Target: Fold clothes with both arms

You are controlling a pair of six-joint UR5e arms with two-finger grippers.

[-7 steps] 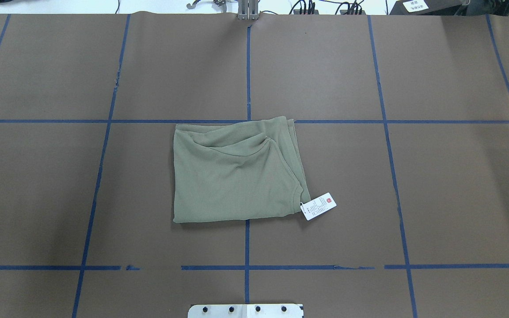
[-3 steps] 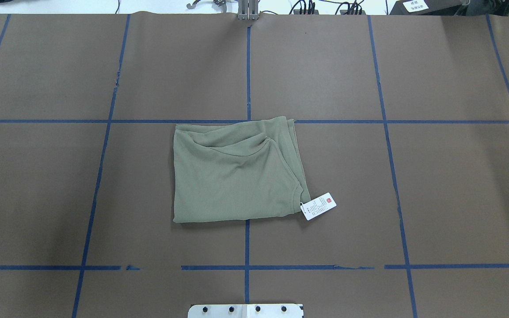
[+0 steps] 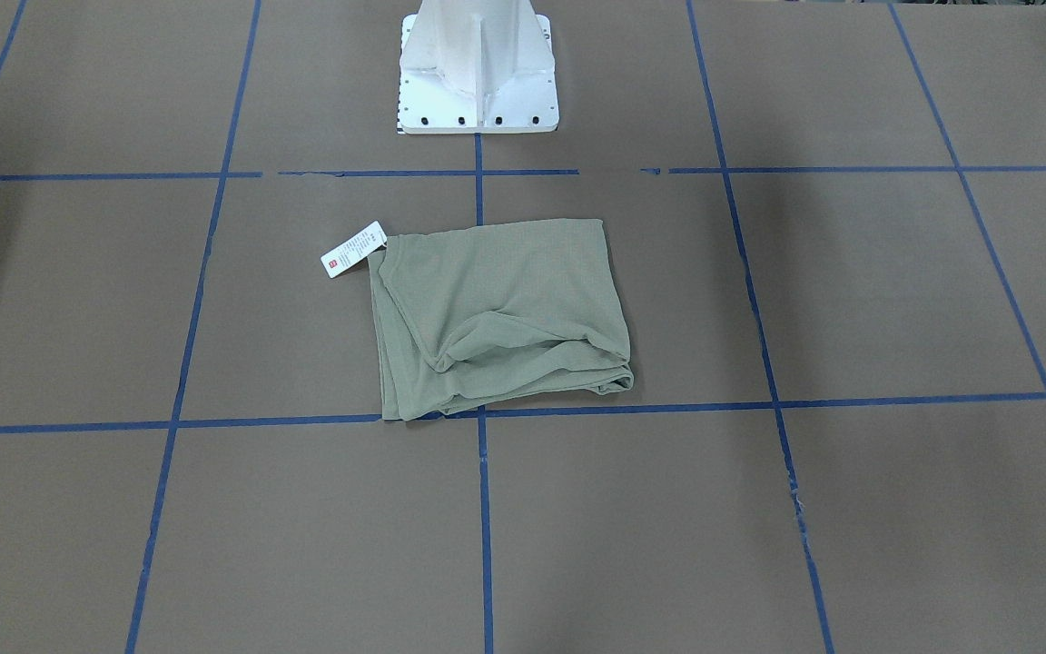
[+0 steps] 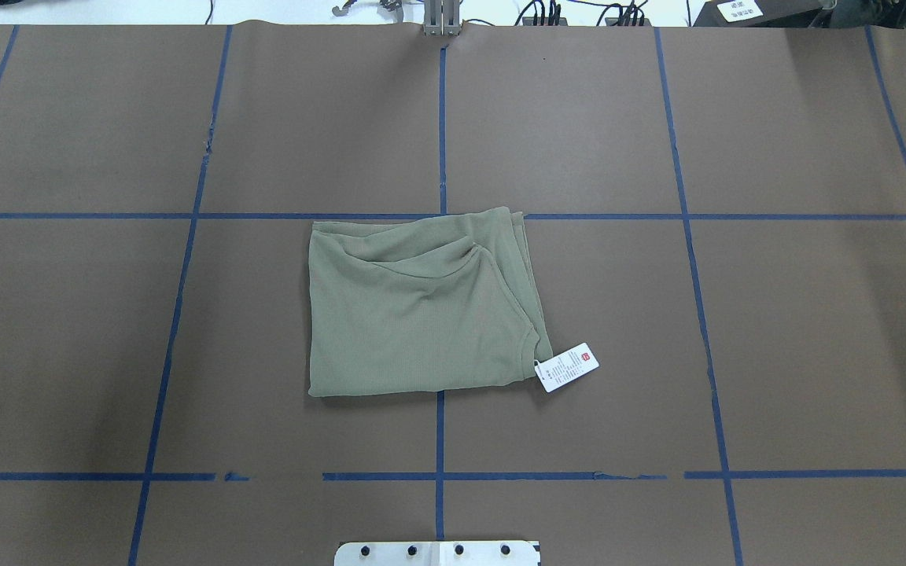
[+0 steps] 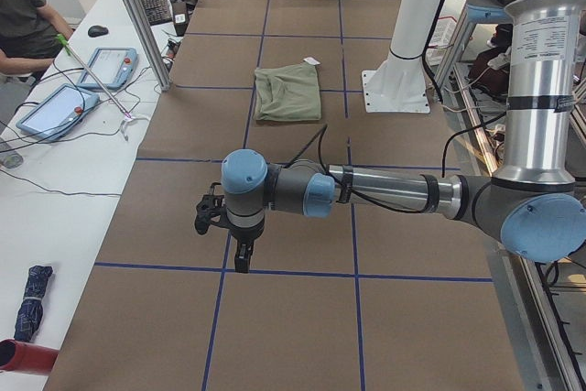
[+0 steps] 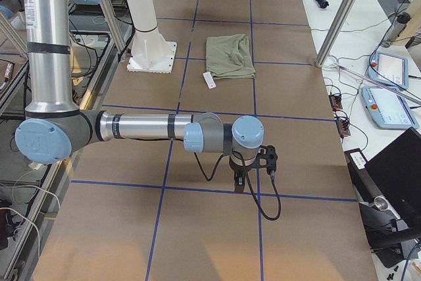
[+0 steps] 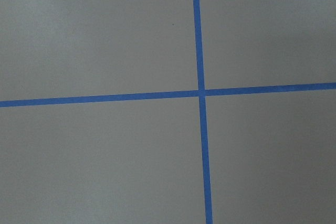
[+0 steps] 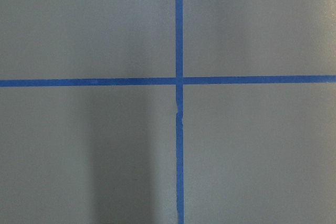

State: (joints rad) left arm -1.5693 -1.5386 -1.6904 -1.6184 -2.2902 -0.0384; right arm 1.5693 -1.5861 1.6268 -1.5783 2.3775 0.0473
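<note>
Exterior front-facing: the olive-green shirt (image 3: pixel 500 318) lies folded into a rough rectangle on the brown table cover (image 3: pixel 850 291), in front of the white pedestal (image 3: pixel 478 73). Its long axis runs across the table, parallel to the blue tape line (image 3: pixel 214 423) at its edge away from the pedestal. The collar corner points toward the pedestal and the robot's right, and the white hang tag (image 3: pixel 353 249) sticks out from it onto the cover

Overhead exterior: the shirt reads wider than deep, with stacked layers along its right edge; the tag lies at the near right corner, angled outward

Exterior left: the left gripper (image 5: pixel 241 261) hangs fingers-down beside a tape crossing (image 5: pixel 222 267). The shirt sits well beyond this claw, farther along the table. Whether the claw is released or clenched cannot be told

Exterior right: the right gripper (image 6: pixel 241 179) hangs fingers-down close to another crossing. The shirt lies well beyond it, tag on the side nearer this claw. Its state cannot be told either

Left wrist-mounted: below the claw, cover and crossed tape (image 7: pixel 201 92)

Right wrist-mounted: below the claw, cover and crossed tape (image 8: pixel 179 81)
</note>
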